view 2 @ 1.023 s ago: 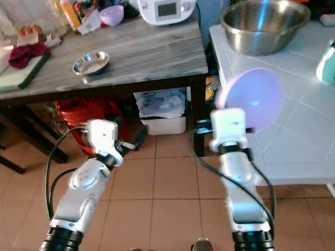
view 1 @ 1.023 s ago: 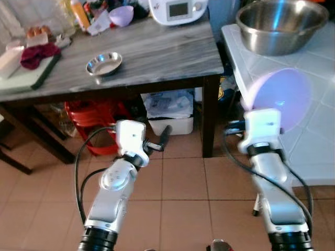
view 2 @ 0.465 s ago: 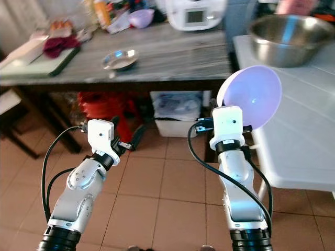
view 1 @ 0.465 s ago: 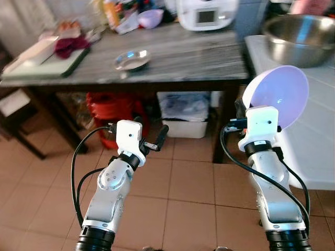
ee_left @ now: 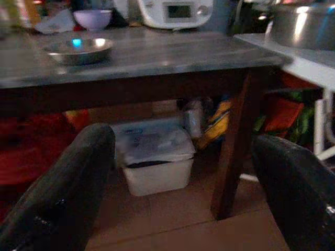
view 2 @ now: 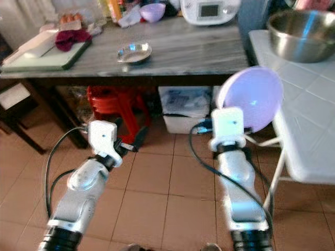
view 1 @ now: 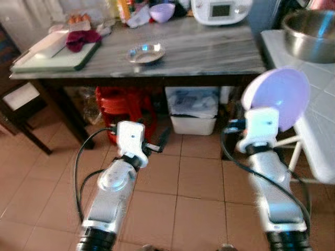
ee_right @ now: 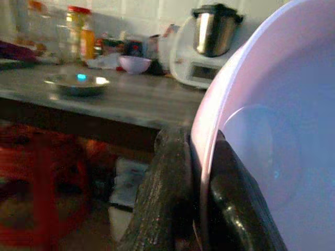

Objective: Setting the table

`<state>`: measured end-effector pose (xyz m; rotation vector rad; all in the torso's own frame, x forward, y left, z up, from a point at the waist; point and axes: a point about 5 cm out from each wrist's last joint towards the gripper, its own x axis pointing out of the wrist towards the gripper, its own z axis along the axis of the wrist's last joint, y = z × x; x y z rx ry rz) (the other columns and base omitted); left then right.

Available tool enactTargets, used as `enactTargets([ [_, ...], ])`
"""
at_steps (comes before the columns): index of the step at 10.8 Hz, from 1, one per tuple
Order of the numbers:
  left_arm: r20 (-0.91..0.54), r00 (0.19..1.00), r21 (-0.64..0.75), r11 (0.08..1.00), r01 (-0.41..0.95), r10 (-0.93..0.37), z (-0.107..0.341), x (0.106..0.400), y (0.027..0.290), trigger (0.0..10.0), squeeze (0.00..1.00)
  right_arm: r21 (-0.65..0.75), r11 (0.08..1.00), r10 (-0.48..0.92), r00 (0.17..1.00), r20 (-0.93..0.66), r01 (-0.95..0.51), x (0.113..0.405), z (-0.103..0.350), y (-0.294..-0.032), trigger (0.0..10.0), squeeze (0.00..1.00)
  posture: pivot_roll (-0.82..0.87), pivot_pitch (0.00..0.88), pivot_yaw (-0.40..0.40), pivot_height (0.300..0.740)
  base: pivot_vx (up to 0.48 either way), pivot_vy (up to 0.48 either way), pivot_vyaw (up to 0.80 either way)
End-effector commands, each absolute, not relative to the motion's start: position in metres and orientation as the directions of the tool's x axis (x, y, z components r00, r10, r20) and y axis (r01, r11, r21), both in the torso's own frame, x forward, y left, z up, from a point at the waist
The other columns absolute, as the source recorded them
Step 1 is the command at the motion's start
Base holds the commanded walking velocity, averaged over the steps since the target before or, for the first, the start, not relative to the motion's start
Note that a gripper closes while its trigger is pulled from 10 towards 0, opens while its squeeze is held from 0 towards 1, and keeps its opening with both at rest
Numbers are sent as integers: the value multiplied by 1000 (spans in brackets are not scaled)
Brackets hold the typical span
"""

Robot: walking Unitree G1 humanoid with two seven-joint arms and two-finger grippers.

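Note:
My right gripper (ee_right: 201, 151) is shut on the rim of a lilac plastic bowl (view 1: 277, 94), which it holds upright at chest height beside the white counter. The bowl's inside (ee_right: 272, 130) faces away from the table. My left gripper (ee_left: 183, 141) is open with nothing between its fingers (view 1: 159, 142), low in front of the grey wood table (view 1: 209, 49). On that table lie a small steel dish (view 1: 146, 52) and, at the back, a small purple bowl (view 1: 162, 11).
A white appliance (view 1: 220, 9) stands at the table's back. A green board with a red cloth (view 1: 57, 52) lies at its left end. Under the table are a red stool (view 1: 125, 104) and a white bin (view 1: 193, 112). A big steel bowl (view 1: 311, 34) stands on the tiled counter (view 1: 327, 120) to the right.
The whole view has shifted: the table now sits farther right and a little farther off. Both arms keep their pose, the right still holding the lilac bowl.

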<state>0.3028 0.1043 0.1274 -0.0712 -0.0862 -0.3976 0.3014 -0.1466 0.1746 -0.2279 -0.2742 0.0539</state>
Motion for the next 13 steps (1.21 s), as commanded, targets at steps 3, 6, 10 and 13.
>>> enactTargets([
  [3, 103, 920, -49, 922, 384, -378, 128, 302, 104, 10000, 0, -219, 976, 78, 956, 281, -15, 301, 179, -149, 10000, 0, -133, 113, 145, 740, 0, 411, 0],
  [6, 100, 918, -46, 919, 391, -385, 128, 302, 103, 10000, 0, -220, 975, 76, 957, 280, -13, 299, 178, -148, 10000, 0, -135, 120, 152, 740, 0, 430, 0],
  [10, 102, 916, -44, 918, 394, -389, 128, 303, 100, 10000, 0, -220, 975, 72, 956, 286, -8, 300, 178, -148, 10000, 0, -134, 117, 156, 740, 0, 434, 0],
  [13, 104, 919, -56, 920, 387, -380, 128, 303, 100, 10000, 0, -224, 974, 74, 955, 286, -8, 300, 178, -149, 10000, 0, -135, 118, 152, 740, 0, 414, 0],
])
